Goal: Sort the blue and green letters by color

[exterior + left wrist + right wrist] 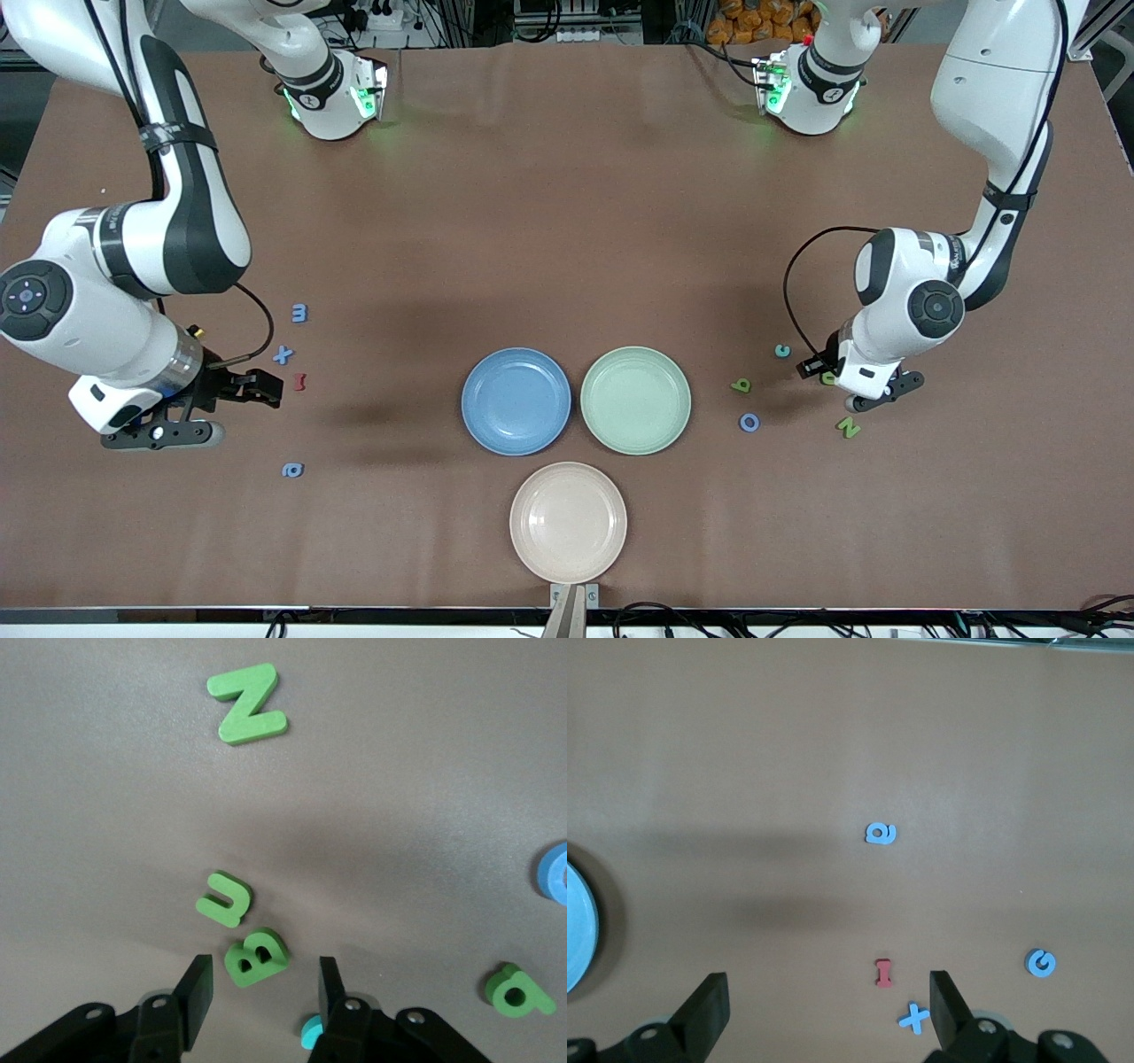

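The left tool (261, 992) hangs low over the table (567, 221) at the left arm's end, fingers (197, 988) parted around a green B (255, 957) without touching it. Taking the blue plate (516, 400) as landmark: a pink plate (568, 522) lies nearer the front camera, a green plate (635, 400) just beside. Toward the left arm's end lie a green N (848, 427), blue O (749, 422), green letter (741, 385) and teal c (782, 351). The right tool (824, 1001) waits wide open over a red letter (299, 382), near a blue X (283, 354), blue E (299, 312) and blue a (292, 470).
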